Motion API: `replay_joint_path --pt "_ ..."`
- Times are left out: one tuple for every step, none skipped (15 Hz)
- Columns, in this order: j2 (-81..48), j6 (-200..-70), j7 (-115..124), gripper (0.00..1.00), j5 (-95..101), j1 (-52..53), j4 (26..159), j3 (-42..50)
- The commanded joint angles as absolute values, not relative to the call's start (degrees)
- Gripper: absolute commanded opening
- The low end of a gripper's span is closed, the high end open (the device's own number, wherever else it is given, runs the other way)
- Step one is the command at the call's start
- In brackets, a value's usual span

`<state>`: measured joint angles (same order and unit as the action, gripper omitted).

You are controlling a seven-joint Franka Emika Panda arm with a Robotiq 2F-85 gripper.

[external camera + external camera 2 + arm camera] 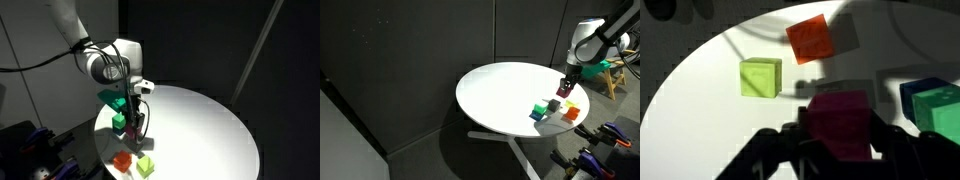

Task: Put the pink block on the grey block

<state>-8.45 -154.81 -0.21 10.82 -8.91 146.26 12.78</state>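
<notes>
The end effector (843, 138) is clamping the pink block (845, 118); probably it is needing centring squarely over the grey block (845, 87) before release.

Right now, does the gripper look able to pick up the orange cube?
Probably not yet: the gripper is shut on the pink block, so its jaws are full. The orange cube itself lies uncovered, with nothing on top of it.

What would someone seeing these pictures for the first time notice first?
The pink block held in the gripper, in the middle of the wrist view. Near it on the round white table sit an orange cube, a yellow-green cube and a green cube.
</notes>
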Motion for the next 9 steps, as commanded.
replay_joint_path --pt "-7.92 -154.43 3.68 0.33 12.5 -7.58 146.19 12.6" --pt "-8.18 -154.54 4.53 0.33 12.78 -7.19 146.0 12.6" --pt "-8.44 -154.58 5.25 0.33 13.03 -6.85 145.79 12.62" --pt "-8.68 -154.56 6.11 0.33 13.43 -6.51 145.56 12.7" --pt "-8.89 -154.64 6.9 0.33 13.88 -6.25 145.4 12.81" --pt "-9.14 -154.73 7.76 0.33 14.49 -6.02 145.18 12.96" --pt "-9.34 -154.67 8.49 0.33 14.94 -5.86 144.95 13.07" --pt "-9.51 -154.71 9.29 0.33 15.63 -5.71 144.76 13.2" --pt "-9.7 -154.69 9.99 0.33 16.21 -5.65 144.49 13.29"
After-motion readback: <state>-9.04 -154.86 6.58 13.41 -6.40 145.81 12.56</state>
